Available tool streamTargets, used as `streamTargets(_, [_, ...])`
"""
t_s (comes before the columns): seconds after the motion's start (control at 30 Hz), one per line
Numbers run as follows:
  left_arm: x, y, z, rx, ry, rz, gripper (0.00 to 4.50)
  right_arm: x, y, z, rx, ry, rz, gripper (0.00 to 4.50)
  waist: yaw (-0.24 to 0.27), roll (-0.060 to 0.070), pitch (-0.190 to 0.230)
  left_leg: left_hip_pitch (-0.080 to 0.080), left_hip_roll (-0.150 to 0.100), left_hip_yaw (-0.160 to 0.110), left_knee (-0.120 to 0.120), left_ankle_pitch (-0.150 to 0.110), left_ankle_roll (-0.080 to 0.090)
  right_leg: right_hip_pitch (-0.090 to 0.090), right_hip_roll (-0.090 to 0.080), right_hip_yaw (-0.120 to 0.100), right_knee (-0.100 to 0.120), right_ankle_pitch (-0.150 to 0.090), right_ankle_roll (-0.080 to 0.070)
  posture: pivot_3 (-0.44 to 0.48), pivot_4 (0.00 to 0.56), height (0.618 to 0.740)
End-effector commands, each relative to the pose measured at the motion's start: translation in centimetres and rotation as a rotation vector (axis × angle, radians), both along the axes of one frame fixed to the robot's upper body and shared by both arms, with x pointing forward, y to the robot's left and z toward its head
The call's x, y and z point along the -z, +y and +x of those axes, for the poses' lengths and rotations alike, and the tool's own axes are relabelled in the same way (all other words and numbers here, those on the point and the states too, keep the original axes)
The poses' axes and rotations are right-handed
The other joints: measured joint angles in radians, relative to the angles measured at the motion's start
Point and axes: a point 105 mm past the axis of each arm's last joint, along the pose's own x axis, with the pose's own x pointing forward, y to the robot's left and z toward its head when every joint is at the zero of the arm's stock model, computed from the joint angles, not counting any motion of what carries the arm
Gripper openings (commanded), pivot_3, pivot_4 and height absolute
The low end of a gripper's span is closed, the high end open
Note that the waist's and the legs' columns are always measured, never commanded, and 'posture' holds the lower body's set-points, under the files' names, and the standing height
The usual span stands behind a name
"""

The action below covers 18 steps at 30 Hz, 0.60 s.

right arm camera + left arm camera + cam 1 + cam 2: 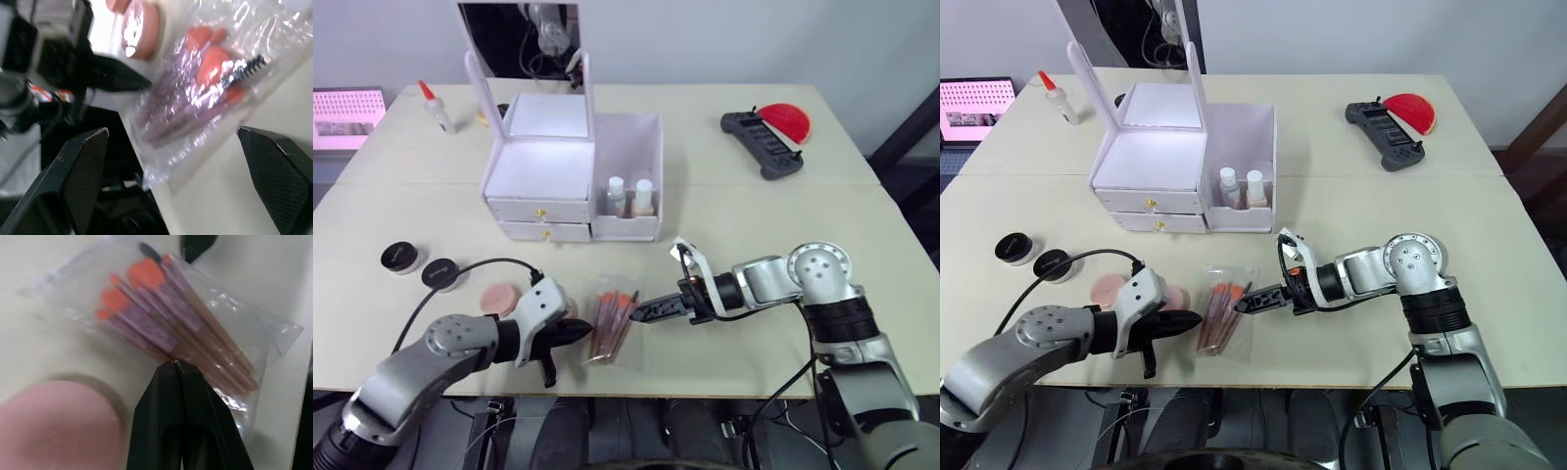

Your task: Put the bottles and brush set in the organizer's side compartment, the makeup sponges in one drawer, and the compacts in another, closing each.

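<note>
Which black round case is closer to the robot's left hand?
The compact nearer the pink sponge. The other compact, with a pale rim, lies farther from the left hand.

A: How do the arms sit?
B: Both reach inward, low over the table; the left gripper points right with its fingers pressed together.
A: And the other?
B: The right gripper points left, fingers spread wide.

Clear crinkled plastic brush pouch showing glossy glare | white plastic organizer box appearing smooth | cream tabletop looking matt | pink sponge appearing soft.
</note>
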Motion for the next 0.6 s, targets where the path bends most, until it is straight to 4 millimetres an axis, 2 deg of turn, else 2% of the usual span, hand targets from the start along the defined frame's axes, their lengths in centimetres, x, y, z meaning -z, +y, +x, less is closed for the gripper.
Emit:
streamTargets(0.03, [0.2, -0.3, -0.1, -0.005, -0.009, 0.025, 0.04, 1.9, 1.3, -0.6, -0.016, 0.077, -0.051, 4.50, -0.006, -0.001, -0.002, 0.000, 0.001, 0.000, 0.000, 0.000, 0.000, 0.000, 0.001, 0.000, 0.000, 0.000, 0.000, 0.000, 0.150, 0.740])
streamTargets(0.17, [0.4, 0.3, 0.1, -0.052, 0.001, 0.047, 0.04, 2.2, 3.0, -0.4, -0.023, 0.100, -0.057, 4.50, -0.027, -0.001, -0.004, 0.002, 0.013, -0.001, -0.001, 0.000, 0.000, 0.000, 0.013, 0.000, -0.001, 0.004, -0.006, 0.000, 0.150, 0.740])
streamTargets(0.37, [-0.1, 1.8, -0.7, -0.109, 0.016, 0.057, 0.04, 2.2, 4.1, 0.1, -0.011, 0.142, -0.044, 4.50, -0.045, 0.001, -0.005, 0.005, 0.028, -0.001, -0.003, -0.001, 0.001, -0.001, 0.029, 0.000, -0.002, 0.005, -0.015, 0.000, 0.150, 0.740])
streamTargets(0.5, [-0.9, 2.9, -0.9, -0.152, 0.008, 0.056, 0.04, 2.1, 5.0, 0.2, -0.017, 0.177, -0.020, 4.50, -0.046, 0.002, -0.005, 0.007, 0.032, -0.001, -0.003, -0.004, 0.007, -0.002, 0.034, 0.000, 0.000, 0.003, -0.020, 0.000, 0.150, 0.740])
streamTargets(0.6, [-1.5, 2.8, -0.9, -0.170, 0.020, 0.008, 0.04, 2.0, 5.9, 0.0, -0.040, 0.190, -0.012, 4.50, -0.047, 0.002, -0.005, 0.009, 0.035, -0.001, -0.003, -0.005, 0.009, -0.002, 0.038, 0.000, 0.001, 0.003, -0.022, 0.000, 0.150, 0.740])
